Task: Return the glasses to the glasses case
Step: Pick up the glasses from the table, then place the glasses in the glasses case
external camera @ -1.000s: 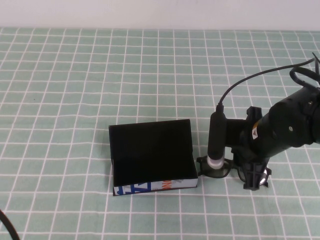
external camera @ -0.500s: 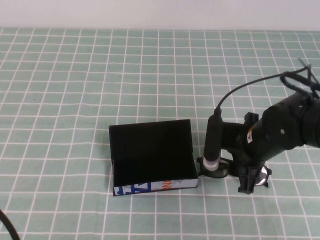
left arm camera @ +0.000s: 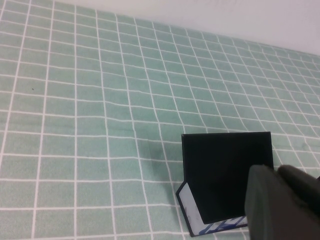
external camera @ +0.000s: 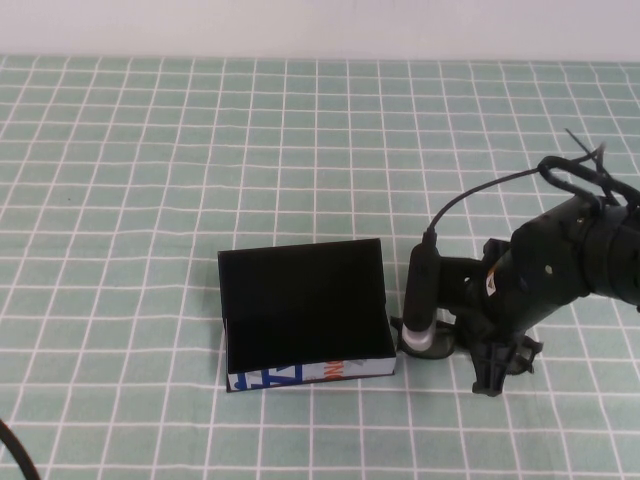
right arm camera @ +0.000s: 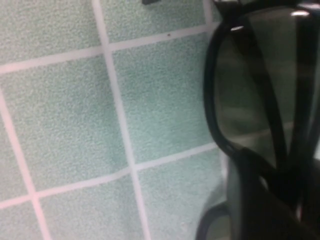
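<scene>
One pair of glasses (external camera: 432, 343) is seen lying on the green checked tablecloth (external camera: 150, 200), just beside the right-hand end of the open glasses case (external camera: 305, 312). Most of the frame is hidden under the right gripper (external camera: 492, 372), which is lowered directly over it. In the right wrist view a dark lens and glossy rim (right arm camera: 250, 95) are pressed close against a finger (right arm camera: 260, 200). Whether the jaws have closed on the frame cannot be told. The left gripper shows at the lower right of the left wrist view.
</scene>
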Robot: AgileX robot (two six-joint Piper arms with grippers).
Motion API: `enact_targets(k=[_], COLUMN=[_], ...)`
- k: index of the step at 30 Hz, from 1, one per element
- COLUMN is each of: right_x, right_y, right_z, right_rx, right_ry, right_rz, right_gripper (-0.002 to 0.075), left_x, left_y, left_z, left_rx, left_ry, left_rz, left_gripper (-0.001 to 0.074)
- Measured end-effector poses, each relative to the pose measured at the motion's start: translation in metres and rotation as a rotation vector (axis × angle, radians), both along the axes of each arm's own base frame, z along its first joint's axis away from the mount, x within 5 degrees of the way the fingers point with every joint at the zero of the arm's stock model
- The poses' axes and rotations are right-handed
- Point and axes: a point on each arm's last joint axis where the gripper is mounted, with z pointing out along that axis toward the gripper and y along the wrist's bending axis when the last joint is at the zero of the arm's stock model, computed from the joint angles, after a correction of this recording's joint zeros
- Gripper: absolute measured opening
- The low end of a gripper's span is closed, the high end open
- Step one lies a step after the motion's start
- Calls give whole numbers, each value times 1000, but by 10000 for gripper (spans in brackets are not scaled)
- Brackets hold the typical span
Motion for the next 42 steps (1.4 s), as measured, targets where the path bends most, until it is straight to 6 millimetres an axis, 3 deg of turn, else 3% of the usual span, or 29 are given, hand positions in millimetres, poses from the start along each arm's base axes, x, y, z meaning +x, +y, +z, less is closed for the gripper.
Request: enact_targets(k=[4,21,31,35,42], right_x=[-1,-9,-36,-38,-33], right_y=[-1,-6,-7,-4,16], right_z=[5,16,60,76,129], right_rx=[5,-55,69,89,256], right_ry=[-9,30,67,108,95], right_rz=[0,67,127,133,177], right_gripper=[63,7,6,6,6], left_x=[0,0,0,0,0], left_y=[0,0,0,0,0], left_z=[0,0,-1,-1,-1], left_rx=[0,0,2,2,2], left_ry=[0,2,9,9,10], left_rz=[0,-1,-3,-3,-4], left_gripper=[-2,-2,-2,-2,-2])
